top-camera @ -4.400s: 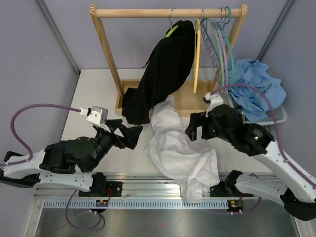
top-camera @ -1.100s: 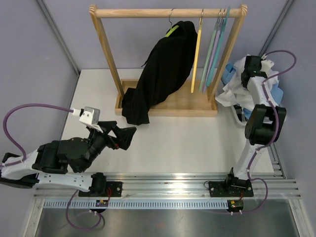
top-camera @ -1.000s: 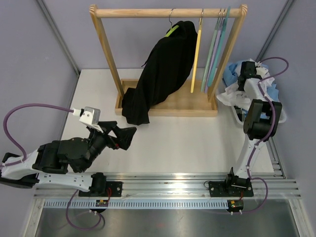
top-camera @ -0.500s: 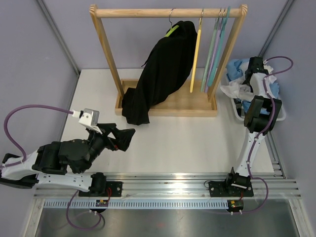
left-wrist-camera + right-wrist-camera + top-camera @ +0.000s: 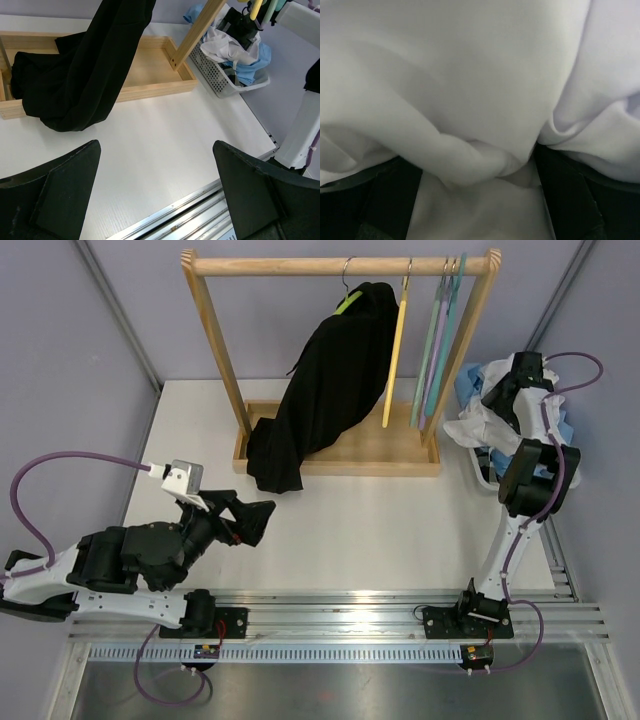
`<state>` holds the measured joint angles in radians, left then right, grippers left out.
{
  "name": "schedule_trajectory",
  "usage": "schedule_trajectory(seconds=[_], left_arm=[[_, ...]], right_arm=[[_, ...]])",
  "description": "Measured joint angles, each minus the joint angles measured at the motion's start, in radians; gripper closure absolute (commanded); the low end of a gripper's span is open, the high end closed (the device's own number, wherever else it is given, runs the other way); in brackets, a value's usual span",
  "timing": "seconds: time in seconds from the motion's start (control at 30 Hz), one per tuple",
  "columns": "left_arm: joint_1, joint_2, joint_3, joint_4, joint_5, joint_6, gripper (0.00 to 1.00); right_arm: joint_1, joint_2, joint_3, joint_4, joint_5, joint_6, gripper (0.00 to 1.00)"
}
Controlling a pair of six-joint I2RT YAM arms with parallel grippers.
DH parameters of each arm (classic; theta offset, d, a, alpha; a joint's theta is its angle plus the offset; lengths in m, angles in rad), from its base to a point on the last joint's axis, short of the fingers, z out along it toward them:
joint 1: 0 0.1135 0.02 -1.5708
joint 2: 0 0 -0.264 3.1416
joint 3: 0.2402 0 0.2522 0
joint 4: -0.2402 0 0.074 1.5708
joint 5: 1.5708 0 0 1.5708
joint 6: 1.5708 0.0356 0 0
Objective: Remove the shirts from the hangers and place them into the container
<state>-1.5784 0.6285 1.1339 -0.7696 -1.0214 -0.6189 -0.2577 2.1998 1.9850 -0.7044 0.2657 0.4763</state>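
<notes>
The black shirt (image 5: 330, 390) hangs from a lime green hanger (image 5: 348, 302) on the rack and also shows in the left wrist view (image 5: 90, 70). The white shirt (image 5: 478, 425) lies bunched over the left rim of the container (image 5: 484, 470), on top of a light blue garment (image 5: 470, 380). My right gripper (image 5: 500, 400) is down in that pile. In its wrist view white shirt fabric (image 5: 470, 75) fills the frame, and the right gripper (image 5: 480, 175) stands open with a fold lying loose between the fingers. My left gripper (image 5: 255, 518) (image 5: 157, 190) hovers open over bare table.
The wooden rack (image 5: 340, 265) stands at the back with its base tray (image 5: 400, 445). A bare yellow hanger (image 5: 393, 360) and pale green, lilac and teal hangers (image 5: 435, 340) hang near its right post. A metal rail (image 5: 350, 615) runs along the near edge.
The right gripper's jaws have opened and let go of the white shirt over the container. The wrist has moved a long way over to the pile. The left arm has stayed put.
</notes>
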Motion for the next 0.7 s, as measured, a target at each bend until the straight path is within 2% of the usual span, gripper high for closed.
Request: schedule_trajectory(seconds=[0.17,0.47,0.6,0.7], left_arm=[[0.000,0.009,0.000,0.000,0.000,0.000,0.01],[0.000,0.008,0.000,0.000,0.000,0.000,0.01],[0.000,0.008,0.000,0.000,-0.001,0.002,0.01],[0.000,0.008,0.000,0.002,-0.002,0.009,0.01]], right_arm=[[-0.006,-0.216,-0.155,-0.042,-0.014,-0.001,0.01],[-0.005,-0.713,-0.259,-0.038,-0.032,0.000,0.01],[0.045,-0.991,-0.355,0.040,-0.070,-0.005,0.01],[0.112,-1.176,-0.394,0.086,-0.160,-0.020,0.01]])
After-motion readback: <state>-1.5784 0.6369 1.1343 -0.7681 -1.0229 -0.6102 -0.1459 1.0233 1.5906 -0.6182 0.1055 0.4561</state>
